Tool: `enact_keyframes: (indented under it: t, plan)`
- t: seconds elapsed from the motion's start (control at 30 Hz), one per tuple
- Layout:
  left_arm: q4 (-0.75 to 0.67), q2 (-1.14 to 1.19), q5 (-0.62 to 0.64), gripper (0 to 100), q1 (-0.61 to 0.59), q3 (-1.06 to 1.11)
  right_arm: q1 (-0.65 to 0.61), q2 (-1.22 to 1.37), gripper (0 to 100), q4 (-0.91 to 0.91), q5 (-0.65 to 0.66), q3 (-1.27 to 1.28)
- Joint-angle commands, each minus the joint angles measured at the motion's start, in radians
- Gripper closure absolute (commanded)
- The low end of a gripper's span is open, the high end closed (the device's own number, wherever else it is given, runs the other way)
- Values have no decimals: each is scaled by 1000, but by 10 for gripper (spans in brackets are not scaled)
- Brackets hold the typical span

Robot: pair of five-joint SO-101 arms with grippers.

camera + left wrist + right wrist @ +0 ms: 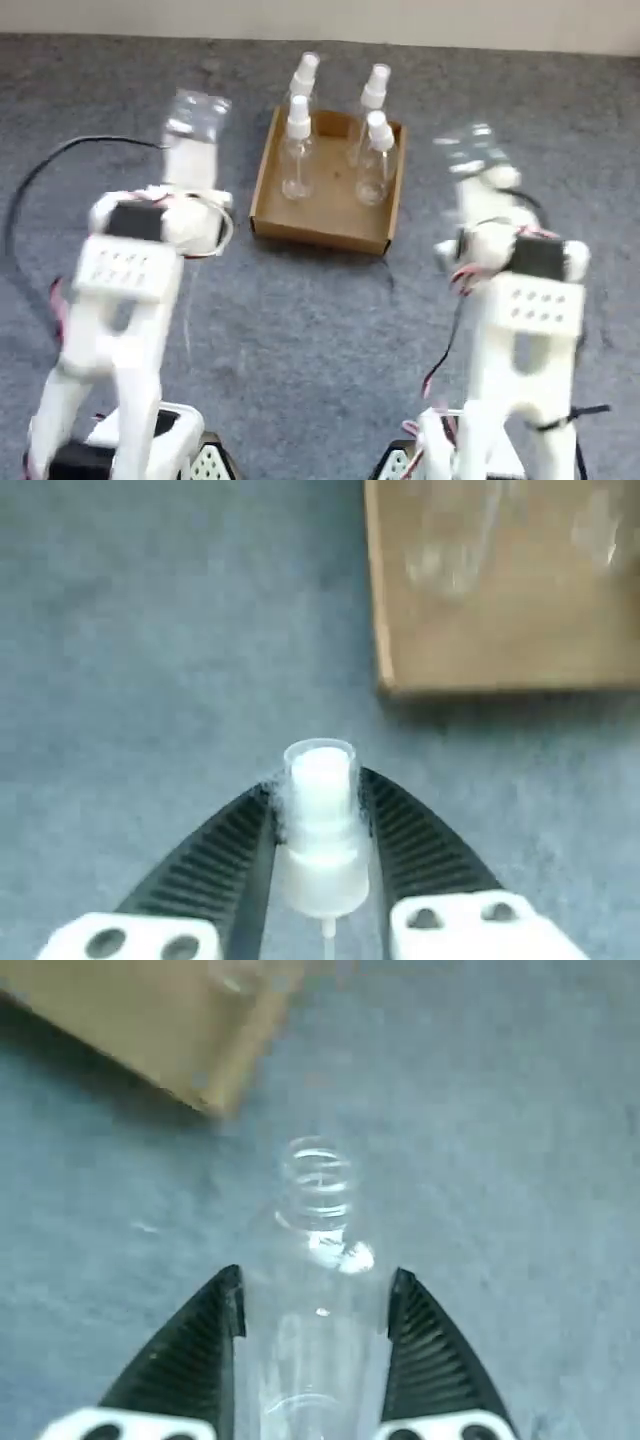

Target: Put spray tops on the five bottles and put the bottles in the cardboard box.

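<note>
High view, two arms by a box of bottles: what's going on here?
The left hand is shut on a white plastic spray top. The right hand holds a clear plastic bottle with its threaded neck bare. Four clear bottles with white spray tops already stand in the shallow brown cardboard box ahead of the arms on the grey carpet.

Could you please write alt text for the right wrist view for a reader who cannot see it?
The right gripper holds a clear bottle between its black fingers, the bottle's threaded neck uncapped. Beyond it are the grey table and a corner of the cardboard box.
</note>
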Motion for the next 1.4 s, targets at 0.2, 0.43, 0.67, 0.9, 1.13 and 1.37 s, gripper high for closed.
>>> enact_keyframes:
  t: [0.2, 0.43, 0.67, 0.9, 1.13, 1.37]
  plan:
    - [2, -516, 123, 996, -120, -104, -579, -137, 995, -208, -235, 84]
    - [-101, -717, 313, 996, -120, -50, -774, -142, 995, -509, -265, 338]
    - [-235, -835, 385, 996, -114, 140, -832, -168, 995, -668, -265, 486]
    - [-324, -860, 382, 996, -47, 303, -852, -294, 995, -677, -265, 533]
    - [-342, -854, 382, 996, -13, 317, -852, -346, 995, -677, -265, 585]
    - [-333, -855, 381, 996, 54, 390, -851, -349, 995, -679, -267, 585]
